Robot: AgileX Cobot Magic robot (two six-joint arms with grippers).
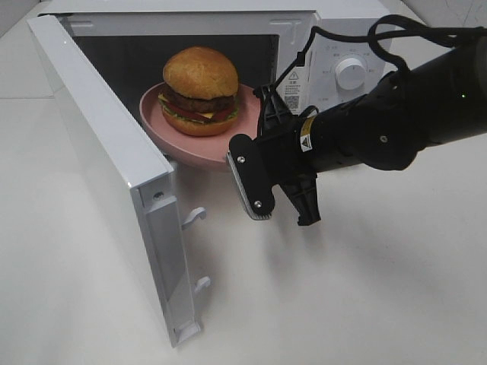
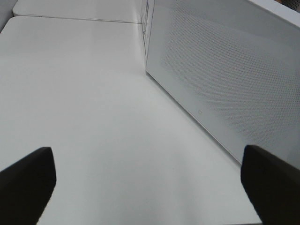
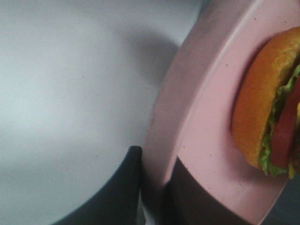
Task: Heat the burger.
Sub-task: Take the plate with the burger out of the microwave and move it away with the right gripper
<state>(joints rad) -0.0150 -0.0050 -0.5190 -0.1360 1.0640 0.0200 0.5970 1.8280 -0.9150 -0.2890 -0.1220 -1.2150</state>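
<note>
A: Where's the burger from where you sit?

B: I've got the round burger with its glossy golden bun, dark patty, cheese, tomato and lettuce [image 1: 199, 91] sitting on the round pink plate [image 1: 179, 135]. The plate is partway into the open white microwave oven [image 1: 319, 53], its near rim sticking out past the cavity's front edge.

A: And your right hand?

B: My right hand [image 3: 152, 187] is clenched on the pink plate's near rim; in the wrist view one dark finger [image 3: 112, 192] sits under the rim and the other on top. The burger itself is untouched.

A: The door?

B: The white microwave door [image 1: 114, 175] is swung wide, at the left of the high view.

A: Left hand?

B: My left hand [image 2: 145, 183] is released, its two dark fingertips [image 2: 28, 183] spread far apart above the bare white worktop [image 2: 93, 117], beside the microwave's open door, grasping nothing.
</note>
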